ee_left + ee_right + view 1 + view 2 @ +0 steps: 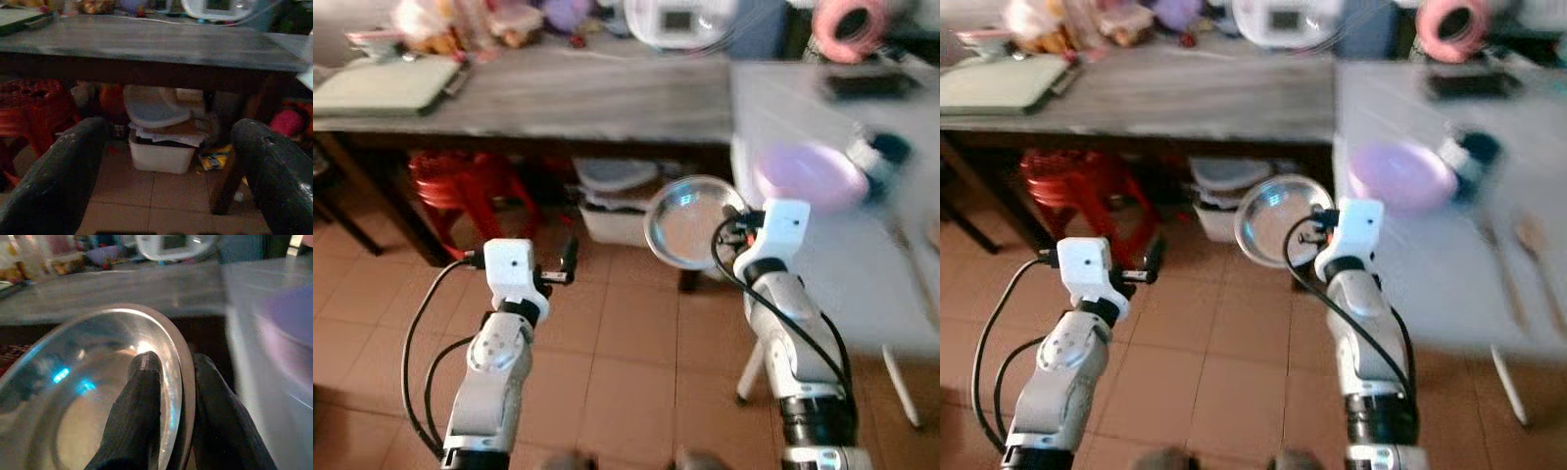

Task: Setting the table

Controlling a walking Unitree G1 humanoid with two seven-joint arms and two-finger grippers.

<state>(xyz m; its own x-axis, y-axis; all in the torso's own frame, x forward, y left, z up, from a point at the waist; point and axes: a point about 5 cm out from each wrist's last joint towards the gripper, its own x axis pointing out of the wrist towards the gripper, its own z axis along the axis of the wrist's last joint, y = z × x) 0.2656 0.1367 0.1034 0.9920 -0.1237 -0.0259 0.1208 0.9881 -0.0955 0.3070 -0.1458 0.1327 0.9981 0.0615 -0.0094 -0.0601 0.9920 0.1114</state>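
My right gripper (729, 227) is shut on the rim of a shiny steel plate (688, 223), held tilted in the air just left of the white table (862, 274). In the right wrist view one finger (139, 396) lies inside the steel plate (93, 396) and the other behind its rim. A purple bowl (808, 176) rests on the white table close to the plate. My left gripper (570, 262) is open over the tiled floor, fingers (63, 171) spread wide with nothing between them.
A long grey wooden table (558, 98) spans the back, with clutter and a white appliance (680, 20) on it. Below it stand a red stool (460, 186) and a white bin (161, 152). Spoons (1538, 255) lie on the white table.
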